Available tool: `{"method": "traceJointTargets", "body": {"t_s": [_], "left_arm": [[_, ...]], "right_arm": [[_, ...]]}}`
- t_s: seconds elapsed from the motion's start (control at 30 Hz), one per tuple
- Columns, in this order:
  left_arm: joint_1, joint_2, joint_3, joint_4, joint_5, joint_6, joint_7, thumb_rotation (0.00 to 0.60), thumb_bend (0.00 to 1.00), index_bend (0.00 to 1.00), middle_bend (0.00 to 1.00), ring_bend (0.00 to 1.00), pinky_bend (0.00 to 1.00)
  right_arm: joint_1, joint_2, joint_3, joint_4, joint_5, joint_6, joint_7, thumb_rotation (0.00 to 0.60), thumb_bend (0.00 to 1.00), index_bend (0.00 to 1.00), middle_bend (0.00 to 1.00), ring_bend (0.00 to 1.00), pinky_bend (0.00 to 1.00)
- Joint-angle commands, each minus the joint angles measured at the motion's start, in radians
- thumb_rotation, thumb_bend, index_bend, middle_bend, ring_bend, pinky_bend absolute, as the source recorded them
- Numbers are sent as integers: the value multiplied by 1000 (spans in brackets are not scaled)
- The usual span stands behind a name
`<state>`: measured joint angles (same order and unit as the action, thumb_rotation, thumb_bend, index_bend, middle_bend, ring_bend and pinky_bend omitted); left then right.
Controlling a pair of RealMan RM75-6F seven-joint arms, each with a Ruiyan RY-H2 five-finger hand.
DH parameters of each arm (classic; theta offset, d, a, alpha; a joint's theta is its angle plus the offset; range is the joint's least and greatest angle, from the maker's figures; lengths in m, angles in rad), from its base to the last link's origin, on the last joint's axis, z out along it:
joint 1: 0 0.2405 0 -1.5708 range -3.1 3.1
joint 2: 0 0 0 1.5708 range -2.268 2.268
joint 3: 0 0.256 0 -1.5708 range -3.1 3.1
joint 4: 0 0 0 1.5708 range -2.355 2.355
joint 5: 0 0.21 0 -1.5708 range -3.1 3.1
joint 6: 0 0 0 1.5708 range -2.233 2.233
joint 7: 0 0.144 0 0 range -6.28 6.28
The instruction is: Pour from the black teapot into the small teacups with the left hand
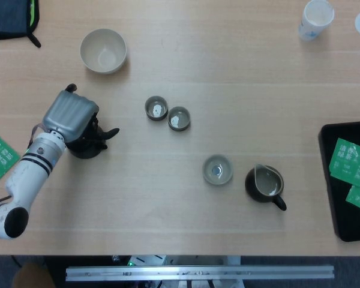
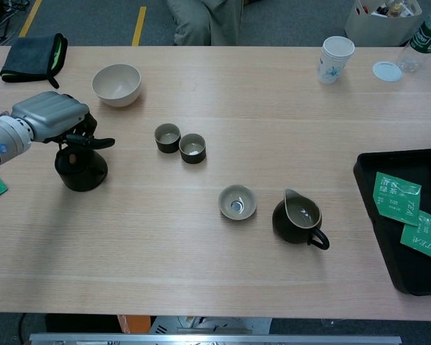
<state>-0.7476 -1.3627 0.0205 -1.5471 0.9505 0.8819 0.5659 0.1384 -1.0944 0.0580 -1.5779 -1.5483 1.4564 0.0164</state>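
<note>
The black teapot [image 2: 80, 169] [image 1: 84, 147] sits low at the left of the table, its upper part covered by my left hand [image 2: 50, 118] [image 1: 71, 114], which grips it from above. One dark finger sticks out to the right, toward the cups. Two small dark teacups [image 2: 167, 136] [image 2: 192, 147] stand side by side to the right of the teapot, also seen in the head view [image 1: 156, 108] [image 1: 179, 118]; they hold a little pale liquid. A paler teacup [image 2: 238, 202] [image 1: 218, 169] stands nearer the front. My right hand appears in neither view.
A dark pitcher [image 2: 298, 219] stands beside the pale cup. A beige bowl [image 2: 116, 84] lies behind the teapot, a paper cup [image 2: 335, 58] at the far right. A black tray [image 2: 373, 194] with green tea packets fills the right edge. A black cloth [image 2: 30, 57] sits far left.
</note>
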Motion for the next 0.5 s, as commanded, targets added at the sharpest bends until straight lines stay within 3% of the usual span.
{"method": "traceJointTargets", "body": {"t_s": [0.03,0.5], "left_arm": [[0,1,3,-3,-4,1,8,0,133,593,674,500,181],[-5,5,5,-17,-33,4,30,0,133,631,773,588,181]], "right_arm": [[0,1,0,-1,1,-1,1,600,148,263,268,126,106],[1,1,0,-3,1,-4,-2,600,147,263,268,126,106]]}}
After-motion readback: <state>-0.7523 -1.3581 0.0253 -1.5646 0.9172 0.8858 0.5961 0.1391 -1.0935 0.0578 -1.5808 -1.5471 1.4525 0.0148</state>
